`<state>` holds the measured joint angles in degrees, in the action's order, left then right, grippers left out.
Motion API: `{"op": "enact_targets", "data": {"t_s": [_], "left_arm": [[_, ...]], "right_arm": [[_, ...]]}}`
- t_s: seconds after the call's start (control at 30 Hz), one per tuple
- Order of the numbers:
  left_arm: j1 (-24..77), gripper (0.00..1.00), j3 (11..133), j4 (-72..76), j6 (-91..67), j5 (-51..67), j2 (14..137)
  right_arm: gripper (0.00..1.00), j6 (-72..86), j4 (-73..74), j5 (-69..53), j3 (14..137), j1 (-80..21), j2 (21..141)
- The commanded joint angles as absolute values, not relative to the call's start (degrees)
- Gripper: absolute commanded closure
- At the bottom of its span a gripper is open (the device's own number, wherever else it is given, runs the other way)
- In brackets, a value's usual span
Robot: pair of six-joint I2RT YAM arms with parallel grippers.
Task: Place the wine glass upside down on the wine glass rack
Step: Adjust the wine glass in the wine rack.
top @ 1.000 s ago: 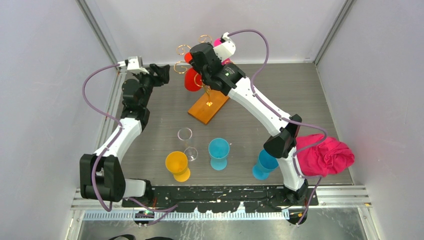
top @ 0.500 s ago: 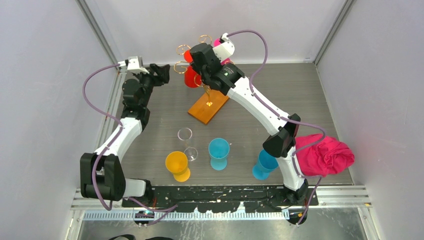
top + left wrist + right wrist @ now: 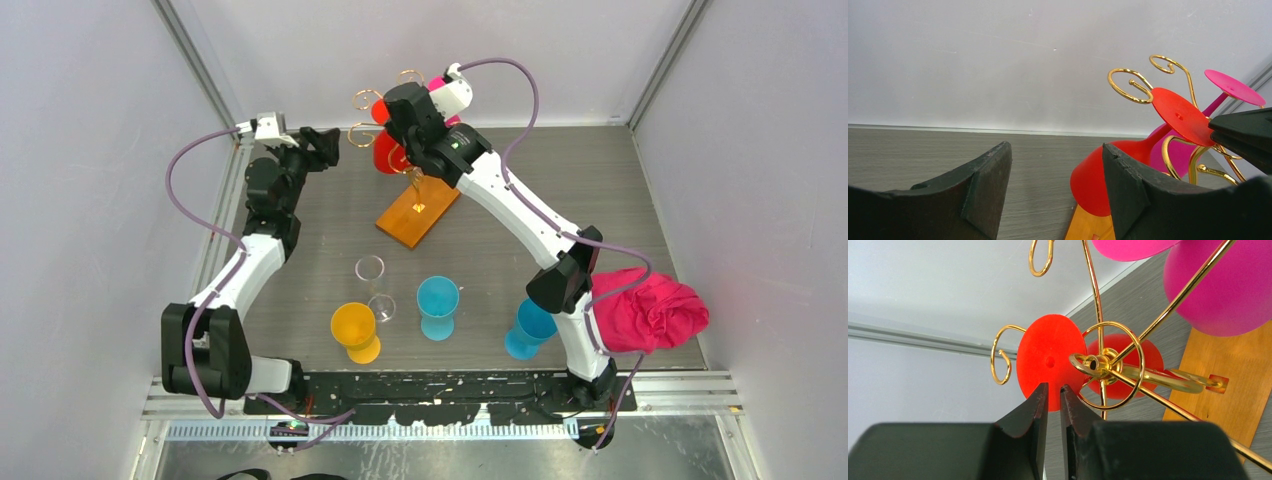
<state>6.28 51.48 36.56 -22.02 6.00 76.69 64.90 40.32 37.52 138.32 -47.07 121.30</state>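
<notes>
A red wine glass (image 3: 385, 158) hangs upside down on the wine glass rack (image 3: 418, 215), its round foot (image 3: 1048, 360) caught in a gold scroll arm (image 3: 1128, 82). A pink glass (image 3: 1233, 87) hangs beside it. My right gripper (image 3: 1054, 387) hovers just above the red foot, all but shut, with only a thin slit between its fingers and nothing in it. My left gripper (image 3: 1055, 150) is open and empty, left of the rack, with the red bowl (image 3: 1093, 180) showing past its right finger. From above, the right gripper (image 3: 398, 118) covers the rack's top and the left gripper (image 3: 325, 145) stands apart.
Near the front stand a clear glass (image 3: 371, 272), a yellow one (image 3: 353, 325), a teal one (image 3: 437, 297) and a blue one (image 3: 530, 325). A pink cloth (image 3: 650, 308) lies at the right. Walls close in the back and sides.
My right gripper has drawn its fingers together and drifted slightly toward the back. The red glass stays hanging on the rack. The left arm has not moved.
</notes>
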Motion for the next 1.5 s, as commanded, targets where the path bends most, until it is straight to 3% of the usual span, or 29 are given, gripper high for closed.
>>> {"op": "enact_targets", "data": {"t_s": [0.0,0.77,1.2,1.33,1.47], "left_arm": [[6.5,0.33,53.09,39.86,-20.83,4.98,77.04],[6.5,0.33,53.96,40.3,-20.91,6.73,77.86],[6.42,0.28,55.75,41.22,-22.18,13.95,81.43],[4.35,0.26,55.54,43.22,-28.36,15.49,82.91],[-1.23,0.26,54.14,54.67,-43.38,21.48,87.54]], "right_arm": [[0.79,65.99,37.97,37.31,139.33,-46.47,121.88],[0.78,65.64,39.14,33.84,144.01,-45.2,125.18],[0.78,65.2,38.86,32.4,145.42,-43.67,126.14],[0.78,64.89,38.68,31.83,145.46,-43.19,126.06],[0.78,64.75,38.38,31.35,145.46,-42.82,125.95]]}}
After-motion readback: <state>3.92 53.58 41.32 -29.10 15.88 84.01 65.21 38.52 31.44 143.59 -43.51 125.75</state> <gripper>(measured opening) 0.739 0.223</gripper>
